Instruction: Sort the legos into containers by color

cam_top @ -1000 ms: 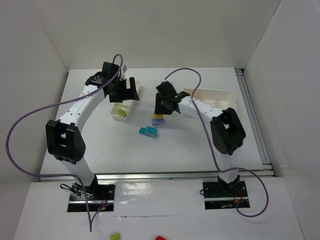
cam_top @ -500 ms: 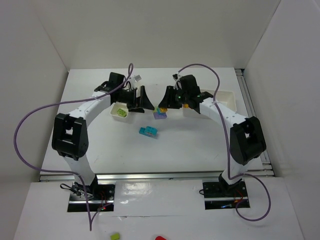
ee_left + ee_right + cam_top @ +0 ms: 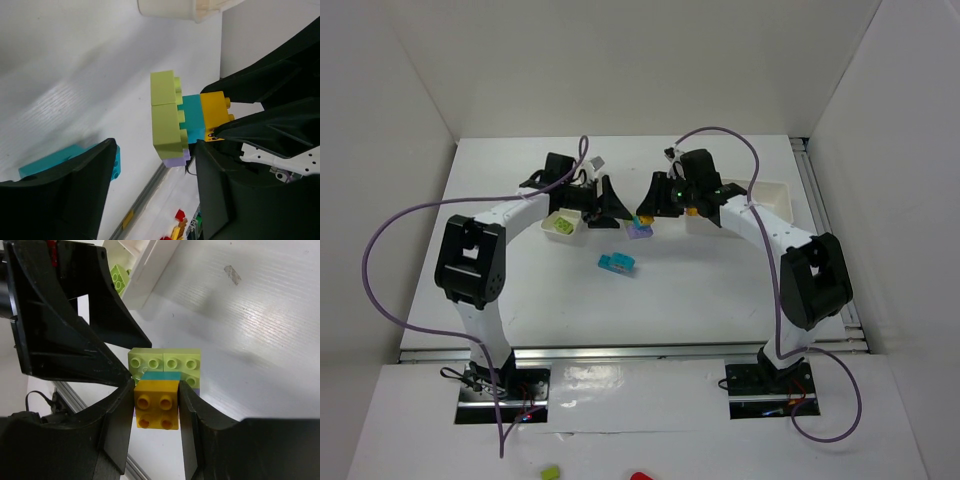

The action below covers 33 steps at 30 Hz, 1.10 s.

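Observation:
A stack of legos (image 3: 640, 229) is at mid-table: two pale green bricks (image 3: 165, 361) on a purple one (image 3: 176, 160), then a cyan brick (image 3: 193, 118) and a yellow brick (image 3: 156, 404) on top. My right gripper (image 3: 156, 401) is shut on the yellow brick and shows in the top view (image 3: 650, 205). My left gripper (image 3: 156, 145) is open, its fingers level with the stack's lower bricks and not touching; it faces the right gripper (image 3: 644, 212). A loose cyan brick (image 3: 617, 263) lies nearer the front. The white trays stand left (image 3: 552, 222) and right (image 3: 768, 188).
The left tray holds a pale green brick (image 3: 566, 228), also seen in the right wrist view (image 3: 118, 279). The two grippers nearly touch over the stack. A metal rail (image 3: 825, 240) runs along the table's right edge. Stray bricks (image 3: 551, 470) lie off the table by the arm bases.
The left gripper has closed in on the stack. The stack has shifted a little towards the back. In the last half second only the left arm has shifted slightly.

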Tool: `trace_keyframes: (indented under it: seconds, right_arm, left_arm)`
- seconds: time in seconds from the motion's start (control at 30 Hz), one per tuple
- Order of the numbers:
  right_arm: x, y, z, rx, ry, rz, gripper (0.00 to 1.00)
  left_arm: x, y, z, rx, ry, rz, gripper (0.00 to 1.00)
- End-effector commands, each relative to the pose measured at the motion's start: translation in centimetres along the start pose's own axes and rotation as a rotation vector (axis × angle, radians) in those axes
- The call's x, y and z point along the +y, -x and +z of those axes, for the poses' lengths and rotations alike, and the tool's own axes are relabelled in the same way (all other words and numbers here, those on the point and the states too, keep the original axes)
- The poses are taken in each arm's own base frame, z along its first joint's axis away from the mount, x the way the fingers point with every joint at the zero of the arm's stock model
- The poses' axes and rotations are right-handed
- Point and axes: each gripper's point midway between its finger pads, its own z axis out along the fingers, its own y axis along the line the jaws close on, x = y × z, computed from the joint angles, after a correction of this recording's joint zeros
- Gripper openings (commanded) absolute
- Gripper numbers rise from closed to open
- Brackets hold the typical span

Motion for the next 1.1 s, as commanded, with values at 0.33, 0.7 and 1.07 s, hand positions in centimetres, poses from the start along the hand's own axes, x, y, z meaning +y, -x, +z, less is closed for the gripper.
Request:
trace_keyframes:
  seconds: [0.33,0.7,1.07]
  right_arm:
    - [2.0,1.9,-1.7,-0.066,0.060,-0.056,0.33]
    - [0.4,1.5,-2.1,-0.067,-0.034,-0.042,0.31]
    - [-1.3,1.0,-2.0,-0.049,-0.118,-0.038,0.31]
  left_arm:
    - [0.0,-0.2,1.2,0.047,-0.091,-0.019,0.35]
    - [1.7,1.5,0.8,-0.008,0.053,-0.027,0.07]
    - [3.4,2.4,-0.1,-0.050,0.202,0.009,0.33]
